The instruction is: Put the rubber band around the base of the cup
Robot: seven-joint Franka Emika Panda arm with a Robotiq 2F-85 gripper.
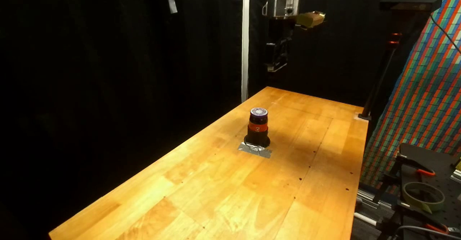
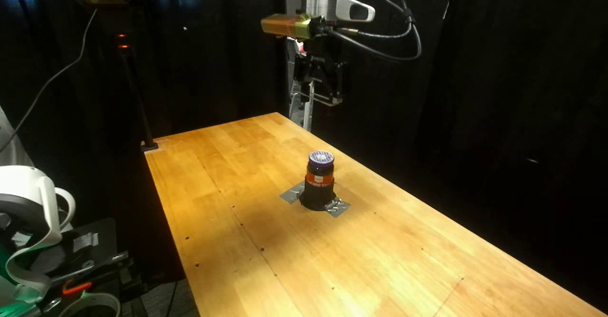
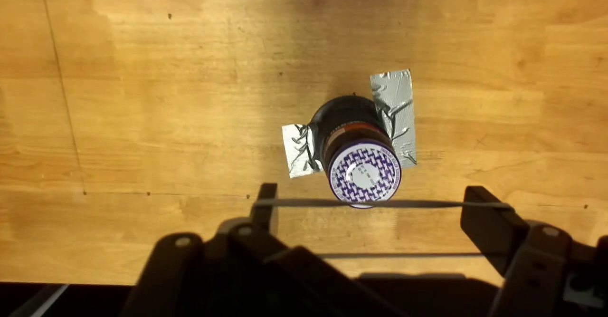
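The cup is an upright dark jar with a purple-and-white lid and a reddish-orange label. It shows in both exterior views (image 1: 258,127) (image 2: 319,180) and from above in the wrist view (image 3: 365,174). Its flared black base is held to the table by grey tape strips (image 3: 395,117). My gripper (image 3: 373,200) is open, high above the table and apart from the cup; it also shows in both exterior views (image 1: 276,67) (image 2: 321,94). The rubber band (image 3: 418,204) is stretched around both spread fingers, with two strands across the gap. Its near strand crosses in front of the lid's edge in the wrist view.
The cup stands on a long wooden table (image 2: 228,165). A black post with a camera (image 1: 378,78) stands at a far table corner. A dark side cart (image 1: 432,161) with a tape roll (image 1: 423,197) is beside the table. Black curtains hang around.
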